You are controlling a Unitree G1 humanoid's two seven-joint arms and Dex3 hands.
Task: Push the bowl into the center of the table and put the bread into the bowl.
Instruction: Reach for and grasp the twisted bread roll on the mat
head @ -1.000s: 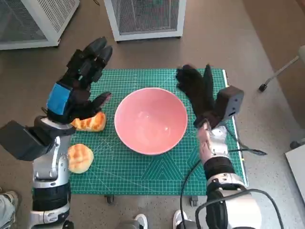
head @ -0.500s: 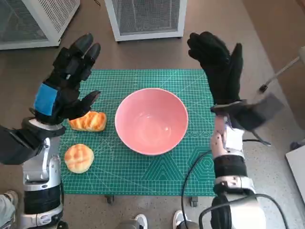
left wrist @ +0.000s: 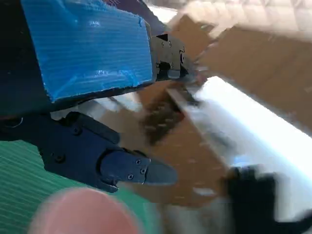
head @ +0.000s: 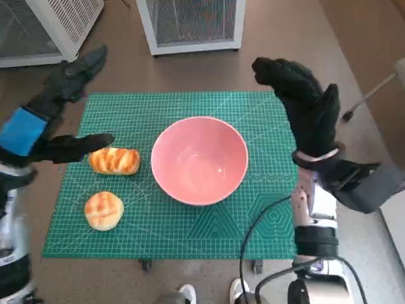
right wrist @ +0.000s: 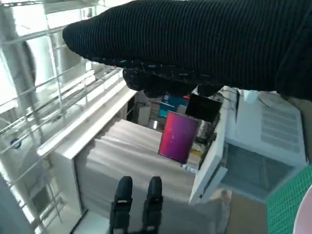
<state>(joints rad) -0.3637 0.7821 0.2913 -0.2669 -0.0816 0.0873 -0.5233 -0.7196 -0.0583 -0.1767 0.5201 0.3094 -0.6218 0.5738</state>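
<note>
The pink bowl stands near the middle of the green cutting mat, with nothing inside it. A long striped bread lies just left of the bowl. A round bun sits nearer the front left. My left hand hovers raised over the mat's left edge, fingers spread, holding nothing. My right hand is lifted above the mat's right side, fingers apart and empty. The left wrist view shows a blurred patch of pink bowl below the hand.
Two white grilled units stand on the brown floor behind the table. A black cable runs over the mat's front right. A person's shoes show at the table's front edge. The right wrist view looks out at shelving and a white cabinet.
Both hands swung outward: the left hand away from the striped bread to the left, the right hand up and off the bowl's right rim. Bowl and breads stayed put.
</note>
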